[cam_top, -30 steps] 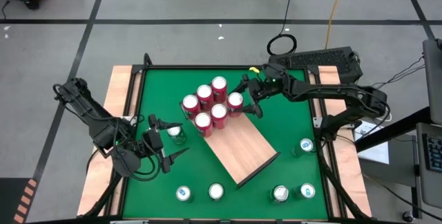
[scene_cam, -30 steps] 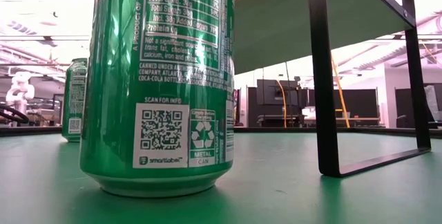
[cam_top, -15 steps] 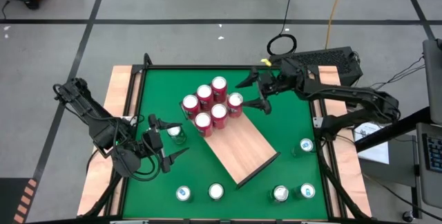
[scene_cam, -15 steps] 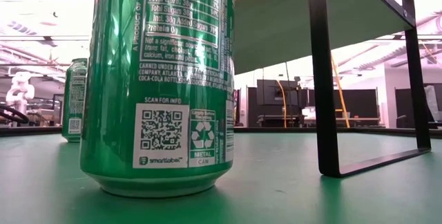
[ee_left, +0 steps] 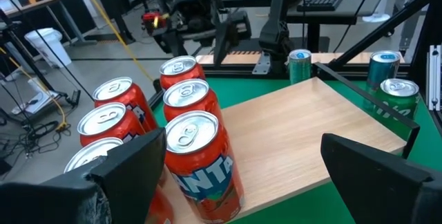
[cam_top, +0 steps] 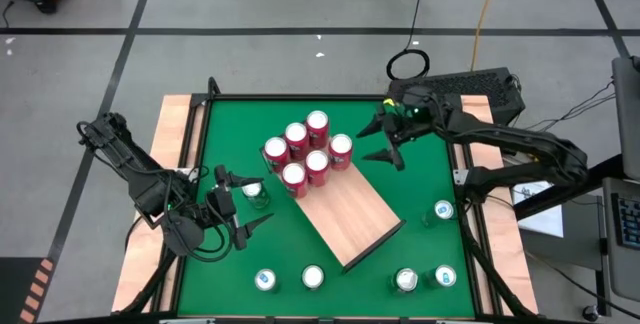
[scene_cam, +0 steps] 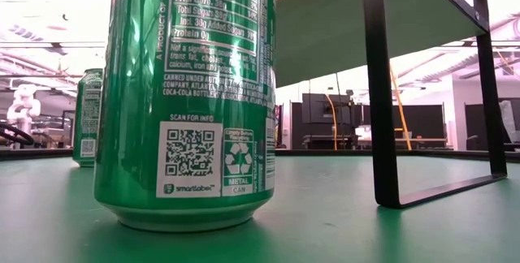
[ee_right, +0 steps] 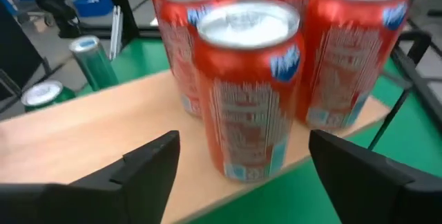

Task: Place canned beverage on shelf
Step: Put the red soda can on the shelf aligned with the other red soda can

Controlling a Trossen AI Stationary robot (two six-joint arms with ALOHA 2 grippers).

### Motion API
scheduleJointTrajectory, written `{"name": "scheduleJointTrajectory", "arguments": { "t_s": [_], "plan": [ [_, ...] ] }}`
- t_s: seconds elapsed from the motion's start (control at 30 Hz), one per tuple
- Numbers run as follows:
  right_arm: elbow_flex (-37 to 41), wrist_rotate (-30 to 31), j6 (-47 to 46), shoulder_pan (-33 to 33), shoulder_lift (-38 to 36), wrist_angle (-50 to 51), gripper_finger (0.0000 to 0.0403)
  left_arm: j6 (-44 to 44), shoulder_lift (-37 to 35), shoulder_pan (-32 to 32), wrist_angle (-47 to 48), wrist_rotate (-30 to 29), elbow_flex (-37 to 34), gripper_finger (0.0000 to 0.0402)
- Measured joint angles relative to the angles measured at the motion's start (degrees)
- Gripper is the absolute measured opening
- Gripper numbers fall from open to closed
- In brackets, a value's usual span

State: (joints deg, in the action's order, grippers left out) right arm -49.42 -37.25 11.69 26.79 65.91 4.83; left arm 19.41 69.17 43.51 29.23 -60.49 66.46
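High view: six red cans (cam_top: 307, 154) are grouped on the shelf (cam_top: 345, 213); both the right end effector (cam_top: 385, 141) and the left end effector (cam_top: 240, 209) are seen released, empty.

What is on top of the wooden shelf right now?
Six red cans stand clustered at one end of the shelf; the rest of the board is bare. What lies beneath it is hidden.

Bright, even overhead light; low view's background glares, right wrist view blurred.
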Motion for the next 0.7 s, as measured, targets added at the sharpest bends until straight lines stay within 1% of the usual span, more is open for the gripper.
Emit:
{"name": "scheduleJointTrajectory", "arguments": {
  "t_s": [0.43,0.53,0.7],
  "plan": [
    [0.21,0.31,0.04,-2.82,5.34,-2.68,0.0209,1.23,0.04,-0.09,0.42,-0.41,0.00,0.0384],
    [0.21,0.36,-0.45,-3.27,5.62,-3.52,0.0195,1.23,0.04,-0.09,0.43,-0.43,0.00,0.0384],
    [0.21,2.68,-1.89,-4.28,5.62,-3.71,0.0181,1.26,0.04,-0.09,0.42,-0.45,0.00,0.0384]
  ]
}}
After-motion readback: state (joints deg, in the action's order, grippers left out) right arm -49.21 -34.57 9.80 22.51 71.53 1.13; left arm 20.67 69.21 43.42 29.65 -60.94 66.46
